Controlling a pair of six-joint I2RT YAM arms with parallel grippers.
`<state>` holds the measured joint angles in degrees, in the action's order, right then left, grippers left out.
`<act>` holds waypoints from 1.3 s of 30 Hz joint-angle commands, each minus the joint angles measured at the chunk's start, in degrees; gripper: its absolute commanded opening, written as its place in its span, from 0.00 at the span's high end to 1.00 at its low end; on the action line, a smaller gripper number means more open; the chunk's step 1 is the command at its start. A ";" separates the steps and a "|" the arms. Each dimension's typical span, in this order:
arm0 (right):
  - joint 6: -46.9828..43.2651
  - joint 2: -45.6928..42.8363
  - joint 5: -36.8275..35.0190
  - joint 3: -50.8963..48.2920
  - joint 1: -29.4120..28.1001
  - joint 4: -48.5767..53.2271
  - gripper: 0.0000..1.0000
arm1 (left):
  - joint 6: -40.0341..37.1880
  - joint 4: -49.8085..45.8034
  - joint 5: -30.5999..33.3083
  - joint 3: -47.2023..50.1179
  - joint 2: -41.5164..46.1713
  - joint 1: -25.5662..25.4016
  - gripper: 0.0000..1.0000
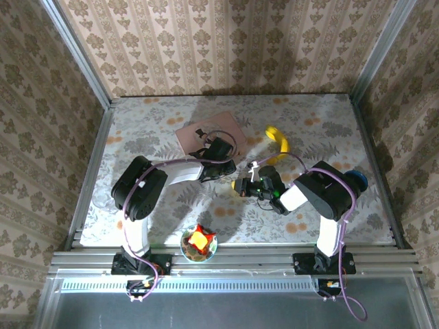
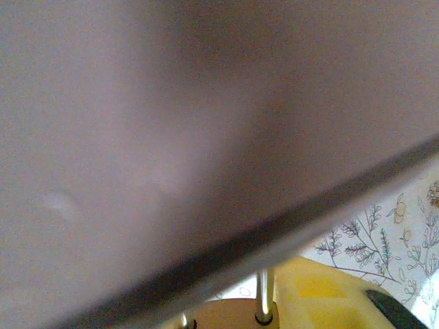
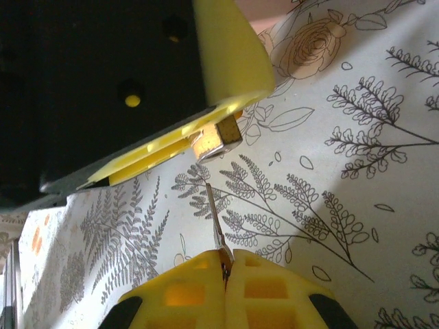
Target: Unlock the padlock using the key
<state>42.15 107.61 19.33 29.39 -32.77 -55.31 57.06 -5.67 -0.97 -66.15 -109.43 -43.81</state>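
The small brass padlock (image 3: 215, 138) is clamped between the yellow fingers (image 3: 230, 55) of my left gripper (image 1: 228, 171), which is shut on it. In the left wrist view its brass body (image 2: 226, 317) and silvery shackle (image 2: 265, 296) show at the bottom edge, beside one yellow finger (image 2: 329, 295). My right gripper (image 3: 226, 269) is shut on the slim metal key (image 3: 214, 216). The blade points up at the padlock, its tip a short gap below the body. In the top view the right gripper (image 1: 245, 186) faces the left one at mid-table.
A pink box (image 1: 208, 134) lies just behind the left gripper, and a blurred surface (image 2: 171, 123) close to the lens blocks most of the left wrist view. A yellow banana (image 1: 278, 142) lies behind the right gripper. A bowl (image 1: 199, 244) stands at the near edge, a blue object (image 1: 358, 180) at the right.
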 commanded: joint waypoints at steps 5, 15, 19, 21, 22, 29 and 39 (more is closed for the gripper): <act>2.23 2.56 -5.05 1.73 -0.18 3.05 1.00 | 0.25 2.41 -1.31 0.51 2.02 -0.03 1.00; 2.66 3.35 -6.03 0.89 -0.18 0.45 1.00 | 0.59 2.33 -1.12 0.81 2.10 -0.13 1.00; 3.28 3.43 -7.36 0.16 -0.18 -0.79 1.00 | 0.60 2.15 -1.13 0.64 2.02 -0.11 1.00; 3.54 3.32 -7.80 0.04 -0.18 -1.03 1.00 | 0.68 2.04 -1.14 0.60 1.94 -0.13 1.00; 3.68 3.43 -7.95 -0.08 -0.18 -1.15 1.00 | 0.69 2.06 -1.14 0.66 1.94 -0.13 1.00; 4.67 3.82 -8.35 -0.21 -0.17 -2.49 1.00 | 0.86 2.12 -1.27 0.52 1.68 -0.13 1.00; 5.81 4.79 -8.87 -0.42 -0.18 -5.31 1.00 | 0.94 2.15 -1.29 0.56 1.76 -0.10 1.00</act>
<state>47.40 110.43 14.90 29.82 -33.21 -60.95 57.30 -5.19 -1.13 -65.95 -109.43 -43.81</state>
